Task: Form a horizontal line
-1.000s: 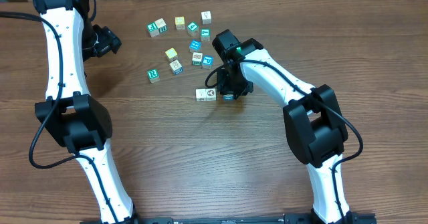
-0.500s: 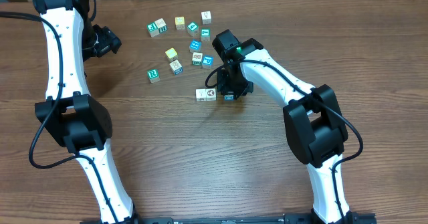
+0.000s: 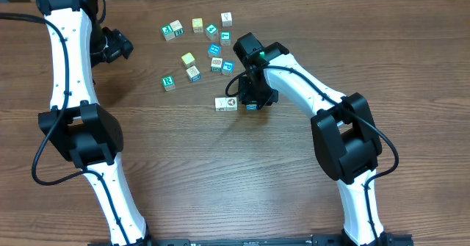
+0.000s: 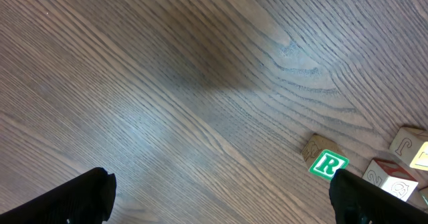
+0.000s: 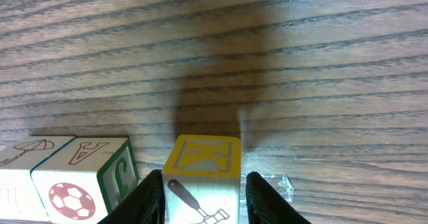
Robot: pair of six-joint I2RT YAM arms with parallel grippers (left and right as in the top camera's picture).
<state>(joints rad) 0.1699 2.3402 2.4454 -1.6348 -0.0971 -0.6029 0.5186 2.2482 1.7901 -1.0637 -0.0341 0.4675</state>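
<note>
The horizontal line (image 3: 226, 103) is lying near the middle of the table (image 3: 220, 180), below the loose cubes (image 3: 193, 73). It is showing as two white-faced cubes sitting side by side and touching. In the right wrist view the left one is showing an umbrella on its side, while the one beside it is carrying an A on its side, a ball on top and a green J on its end. The right gripper (image 3: 252, 99) is hanging low at the right end of this row. Its fingers (image 5: 150, 198) are standing on either side of a K cube (image 5: 202, 158) with a yellow-framed side and a tool picture on top. That cube is resting on the wood just beside the J end. One finger is standing in the narrow space between them, so whether the two cubes are touching cannot be told. The jaws are standing partly apart, close against both sides of the K cube, but whether they are pressing it or merely flanking it is not showing clearly. The left gripper (image 3: 117, 46) is hovering well away near the far left of the table, its jaws spread fully wide with only wood between them. Its own camera is catching a green R cube (image 4: 328, 164) and a few more cubes at the right edge
</note>
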